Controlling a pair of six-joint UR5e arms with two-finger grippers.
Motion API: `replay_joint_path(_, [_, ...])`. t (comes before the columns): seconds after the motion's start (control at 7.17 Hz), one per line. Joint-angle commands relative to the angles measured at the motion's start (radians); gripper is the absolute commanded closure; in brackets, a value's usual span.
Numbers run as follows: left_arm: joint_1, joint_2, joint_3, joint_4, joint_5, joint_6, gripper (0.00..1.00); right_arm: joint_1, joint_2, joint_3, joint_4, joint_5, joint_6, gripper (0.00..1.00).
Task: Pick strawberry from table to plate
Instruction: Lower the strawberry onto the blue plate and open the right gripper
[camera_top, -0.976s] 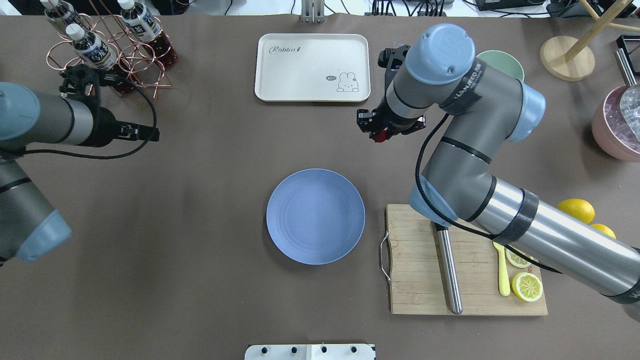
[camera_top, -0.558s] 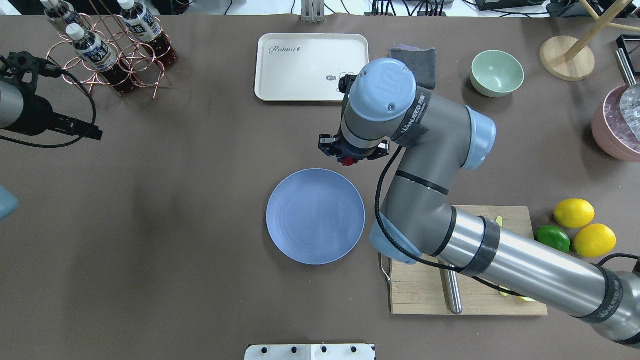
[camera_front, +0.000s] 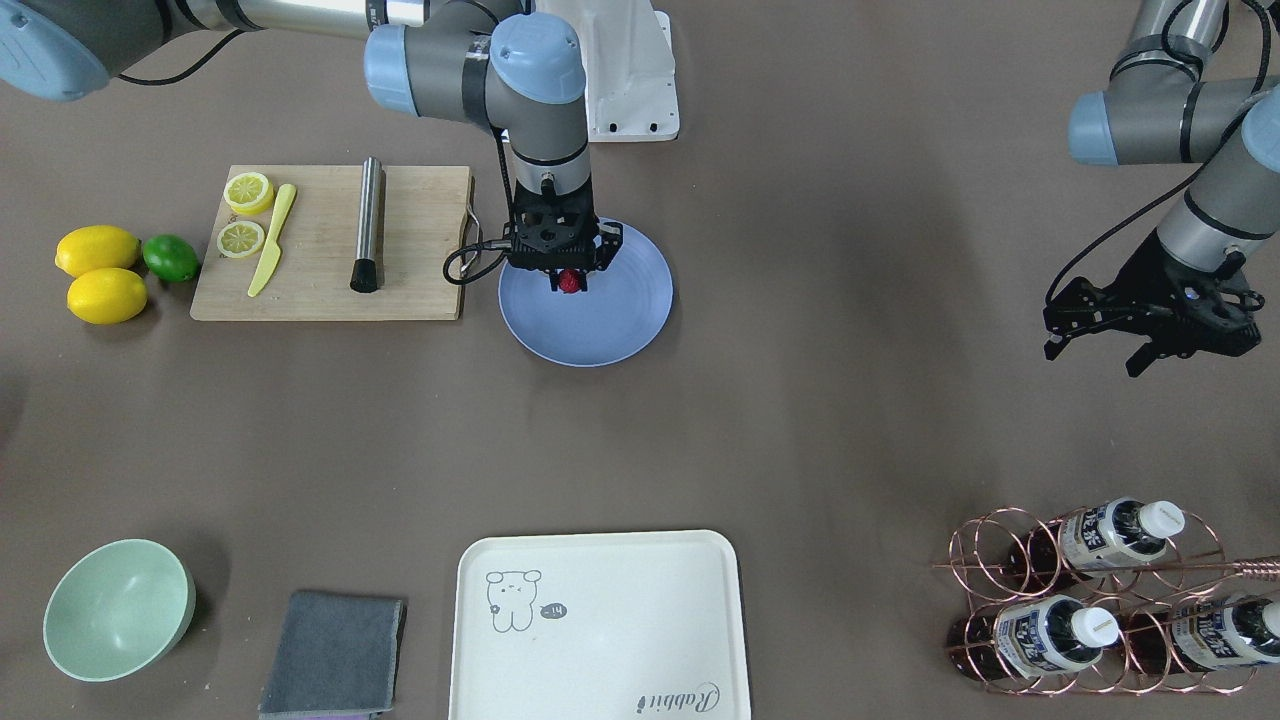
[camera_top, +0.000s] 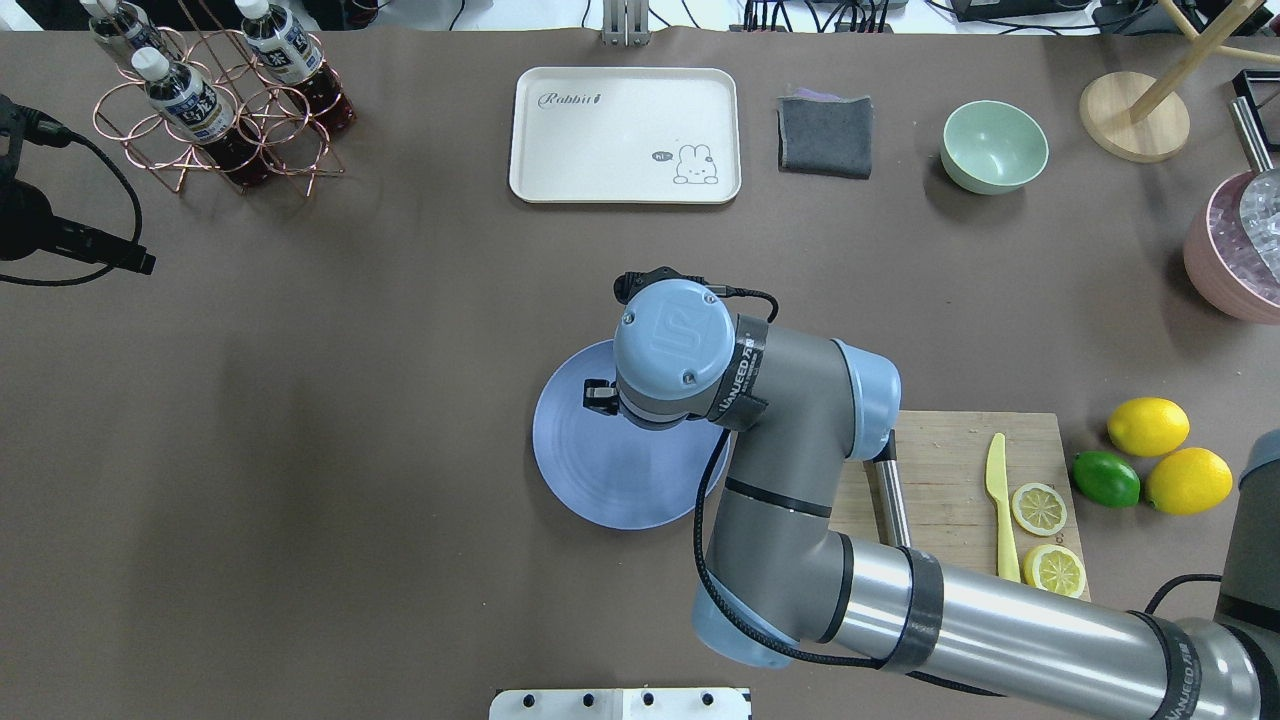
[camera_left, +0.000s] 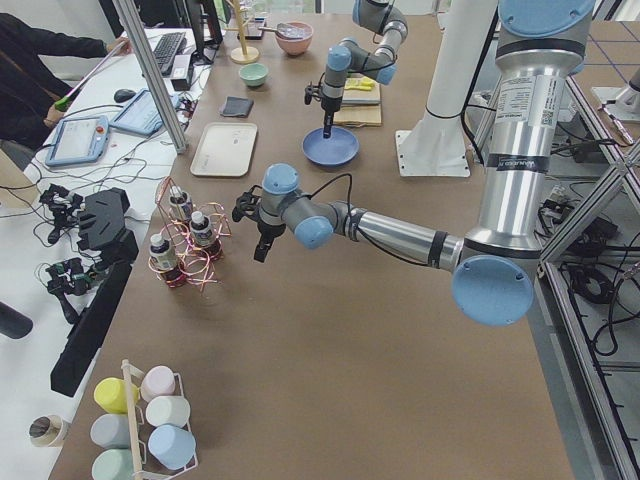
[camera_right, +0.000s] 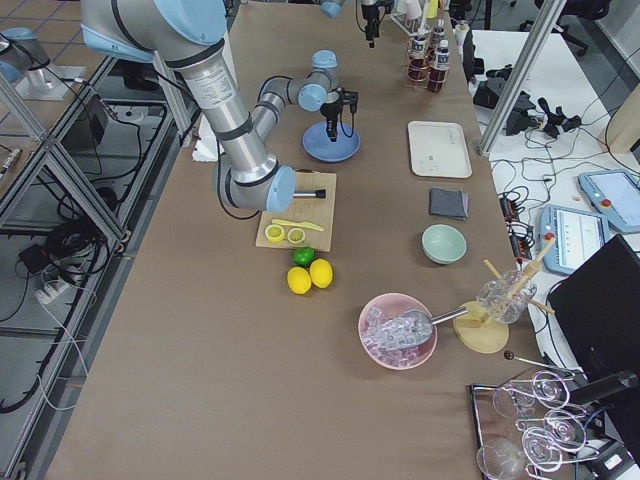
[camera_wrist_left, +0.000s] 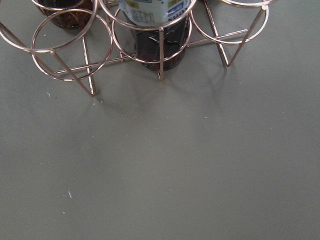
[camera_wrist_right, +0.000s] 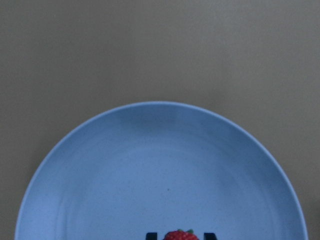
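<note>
A small red strawberry (camera_front: 569, 282) is pinched in my right gripper (camera_front: 568, 285), which is shut on it. It hangs over the robot-side part of the blue plate (camera_front: 615, 325); I cannot tell whether it touches the plate. The right wrist view shows the strawberry (camera_wrist_right: 180, 235) between two black fingertips (camera_wrist_right: 150, 235) above the plate (camera_wrist_right: 160, 170). From overhead the right wrist hides the berry and covers part of the plate (camera_top: 600, 485). My left gripper (camera_front: 1092, 360) hovers open and empty over bare table (camera_front: 850, 420), far from the plate.
A wooden cutting board (camera_top: 950, 450) with lemon slices, a yellow knife and a steel rod lies beside the plate. Lemons and a lime (camera_top: 1105, 478) sit beyond it. At the far edge are a cream tray (camera_top: 625, 135), grey cloth (camera_top: 825, 135), green bowl (camera_top: 995, 145) and bottle rack (camera_top: 220, 100).
My right arm carried the strawberry from near the tray and green bowl back to over the plate. The left arm drew away toward the table's left edge.
</note>
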Motion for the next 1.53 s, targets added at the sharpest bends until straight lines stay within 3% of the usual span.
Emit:
replay_joint_path(0.0, [-0.019,-0.001,0.015,-0.001,-0.002,0.002,0.02,-0.044,0.003,-0.011,0.003,-0.051,0.008,1.0])
replay_joint_path(0.28, [-0.023,0.008,0.022,-0.006,-0.002,0.002,0.02,-0.044,0.01,-0.033,0.003,-0.062,0.005,1.0])
replay_joint_path(0.56, [-0.023,0.02,0.024,-0.009,-0.002,0.002,0.02,-0.045,0.018,-0.104,0.114,-0.073,0.008,1.0])
replay_joint_path(0.7, [-0.023,0.022,0.024,-0.009,-0.002,0.002,0.02,-0.044,0.021,-0.108,0.135,-0.067,0.011,0.64])
replay_joint_path(0.84, [-0.023,0.028,0.022,-0.012,-0.002,0.002,0.02,-0.044,0.024,-0.1,0.126,-0.067,0.011,0.01])
replay_joint_path(0.98, [-0.024,0.028,0.022,-0.012,-0.002,0.002,0.02,-0.041,0.015,-0.08,0.123,-0.065,0.016,0.0])
replay_joint_path(1.25, [-0.041,0.042,0.022,-0.004,-0.003,0.04,0.02,-0.009,0.009,0.043,-0.003,-0.042,0.005,0.0])
replay_joint_path(1.39, [-0.079,0.056,0.027,0.006,-0.028,0.118,0.02,0.037,-0.015,0.099,-0.052,0.009,0.004,0.0])
